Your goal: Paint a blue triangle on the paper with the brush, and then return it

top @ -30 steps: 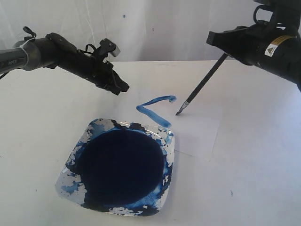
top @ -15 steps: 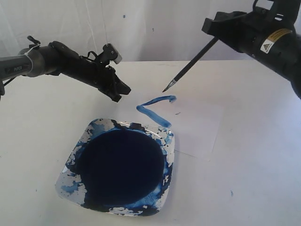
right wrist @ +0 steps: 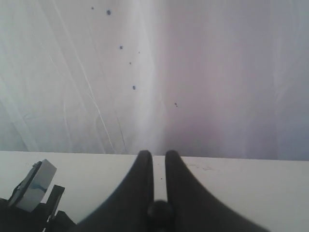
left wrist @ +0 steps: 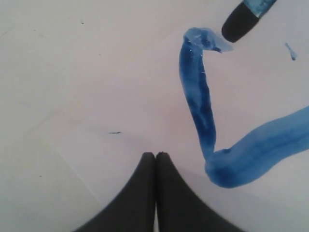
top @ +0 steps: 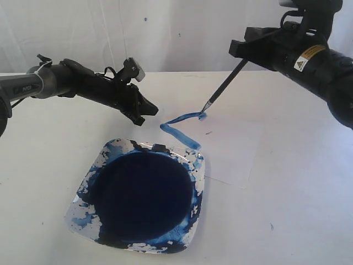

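Note:
The paper lies flat behind the dish. On it is the unfinished blue triangle, which shows two streaky strokes meeting in an angle. My right gripper is shut on the brush, whose black handle end sits between the fingers. The brush slants down to the left, and its tip meets the far end of the upper stroke. My left gripper is shut with nothing in it. Its tips are over the paper's left part, beside the strokes' corner; I cannot tell whether they touch.
A square dish smeared with blue holds a dark blue paint pool at the front left, touching the paper's near edge. A white curtain with small blue specks hangs behind the table.
The brush lifted off the paper's right part, swung up and left, then came down onto the upper stroke's end. My left gripper shifted slightly right toward the strokes.

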`<state>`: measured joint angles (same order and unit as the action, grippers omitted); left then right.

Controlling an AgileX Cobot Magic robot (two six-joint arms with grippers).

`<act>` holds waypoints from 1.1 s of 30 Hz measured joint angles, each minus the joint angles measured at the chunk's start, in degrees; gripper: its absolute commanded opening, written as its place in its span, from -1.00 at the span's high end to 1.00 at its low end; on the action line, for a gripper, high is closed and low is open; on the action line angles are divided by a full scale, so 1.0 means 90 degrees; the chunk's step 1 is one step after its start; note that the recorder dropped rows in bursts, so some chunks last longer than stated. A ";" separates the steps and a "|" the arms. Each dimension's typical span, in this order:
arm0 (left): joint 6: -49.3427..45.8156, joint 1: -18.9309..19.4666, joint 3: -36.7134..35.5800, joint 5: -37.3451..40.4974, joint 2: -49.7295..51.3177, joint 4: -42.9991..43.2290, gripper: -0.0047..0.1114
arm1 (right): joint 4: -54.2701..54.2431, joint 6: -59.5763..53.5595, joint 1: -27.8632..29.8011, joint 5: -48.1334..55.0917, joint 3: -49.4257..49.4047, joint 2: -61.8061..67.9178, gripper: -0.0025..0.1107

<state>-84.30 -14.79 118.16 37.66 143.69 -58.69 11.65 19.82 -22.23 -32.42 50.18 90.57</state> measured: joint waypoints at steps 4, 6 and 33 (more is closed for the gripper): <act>-0.0014 0.0000 0.0000 0.0147 0.0000 0.0000 0.92 | -0.0241 -0.0236 0.0000 -0.0024 0.0000 0.0027 0.94; -0.0025 0.0000 0.0000 0.0191 0.0000 0.0000 0.92 | -0.0283 -0.0267 0.0000 -0.0024 0.0000 0.0085 0.94; -0.0039 0.0000 0.0000 0.0110 0.0000 0.0000 0.92 | 0.0004 0.0317 0.0000 0.0649 0.0030 0.0010 0.94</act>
<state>-84.66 -14.79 118.16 38.65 143.69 -58.69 11.68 22.68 -22.23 -26.58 50.45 90.65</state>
